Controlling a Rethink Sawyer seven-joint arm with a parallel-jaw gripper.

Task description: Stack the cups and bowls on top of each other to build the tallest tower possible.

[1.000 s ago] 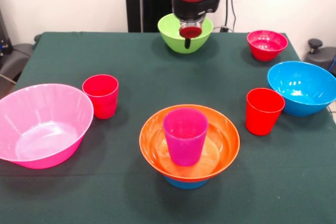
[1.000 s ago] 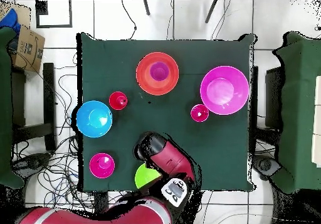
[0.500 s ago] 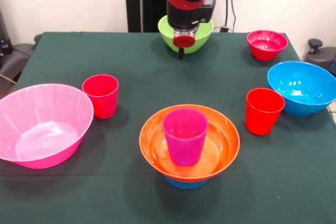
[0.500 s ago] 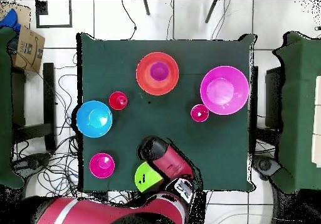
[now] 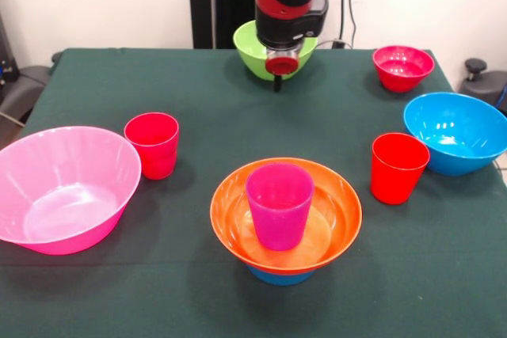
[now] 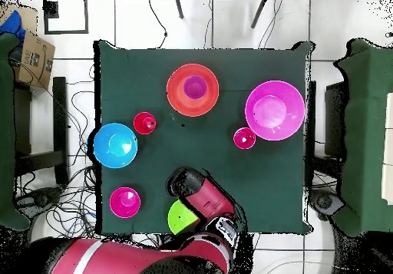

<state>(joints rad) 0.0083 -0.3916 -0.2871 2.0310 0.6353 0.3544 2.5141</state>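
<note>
Arm comes down at the far edge of the table [image 5: 198, 93], wrist pointing down, gripper [image 5: 278, 77] hanging right at the lime green bowl [image 5: 252, 51]. The bowl sits flat on the cloth w/ the gripper end in front of it. Only one dark finger tip shows below the red end cap, so can't tell if the fingers are apart or clamped on the bowl's rim, tbh. Overhead view: arm's red body covers about half the green bowl [image 6: 180, 216], nothing useful on the fingers there either.

Rest of the stuff, front view:
- tower near centre: orange bowl [image 5: 286, 215] sitting on a small blue bowl [image 5: 279, 276], purple cup [image 5: 279, 205] upright inside the orange one
- big pink bowl [image 5: 65, 187] near left, red cup [image 5: 152, 145] just beside it to the right, not touching
- 2nd red cup [image 5: 398, 167] on the right, next to the big blue bowl [image 5: 458, 132]
- small red-magenta bowl [image 5: 403, 67] far right, well apart from the green one
</note>
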